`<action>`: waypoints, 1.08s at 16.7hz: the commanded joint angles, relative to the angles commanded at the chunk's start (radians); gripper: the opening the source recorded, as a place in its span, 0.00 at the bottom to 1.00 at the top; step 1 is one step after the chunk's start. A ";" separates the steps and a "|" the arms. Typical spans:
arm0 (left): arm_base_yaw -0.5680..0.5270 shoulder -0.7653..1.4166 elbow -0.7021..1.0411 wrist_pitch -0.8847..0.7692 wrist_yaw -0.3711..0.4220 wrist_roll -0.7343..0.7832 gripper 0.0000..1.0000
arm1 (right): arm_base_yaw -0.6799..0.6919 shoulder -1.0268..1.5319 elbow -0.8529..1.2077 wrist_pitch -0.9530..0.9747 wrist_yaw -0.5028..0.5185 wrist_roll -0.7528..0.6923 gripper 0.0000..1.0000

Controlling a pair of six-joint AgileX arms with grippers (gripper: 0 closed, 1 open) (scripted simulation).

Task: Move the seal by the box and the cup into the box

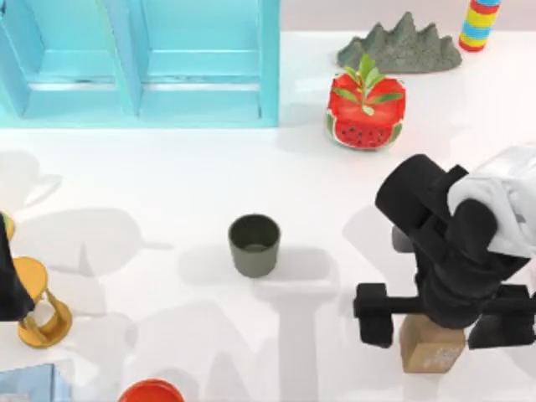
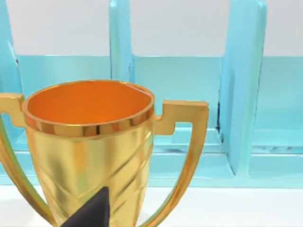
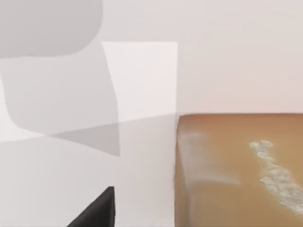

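Note:
The seal (image 1: pixel 431 347) is a tan block with whitish marks lying near the table's front right; the right wrist view shows it close up (image 3: pixel 236 170). My right gripper (image 1: pixel 437 318) hangs right over it, open, with its black fingers (image 1: pixel 373 314) spread wide to either side and not touching it. The dark olive cup (image 1: pixel 254 244) stands upright in the middle of the table, apart from both arms. At the back left stands the light blue box (image 1: pixel 138 63), open toward the front. My left gripper (image 1: pixel 8 276) is parked at the left edge.
A gold trophy (image 1: pixel 38 310) stands beside the left arm and looms large in the left wrist view (image 2: pixel 90 142). A red-orange dish (image 1: pixel 151 391) sits at the front edge. A watermelon-patterned plant pot (image 1: pixel 365 113), a grey rock (image 1: pixel 402 46) and a striped column (image 1: pixel 479 23) occupy the back right.

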 joint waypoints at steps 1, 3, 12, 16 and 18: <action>0.000 0.000 0.000 0.000 0.000 0.000 1.00 | 0.000 0.000 0.000 0.000 0.000 0.000 0.77; 0.000 0.000 0.000 0.000 0.000 0.000 1.00 | 0.000 0.000 0.000 0.000 0.000 0.000 0.62; 0.000 0.000 0.000 0.000 0.000 0.000 1.00 | 0.000 0.000 0.000 0.000 0.000 0.000 0.00; 0.000 0.000 0.000 0.000 0.000 0.000 1.00 | 0.000 0.000 0.000 0.000 0.000 0.000 0.00; 0.000 0.000 0.000 0.000 0.000 0.000 1.00 | 0.000 0.000 0.000 0.000 0.000 0.000 0.00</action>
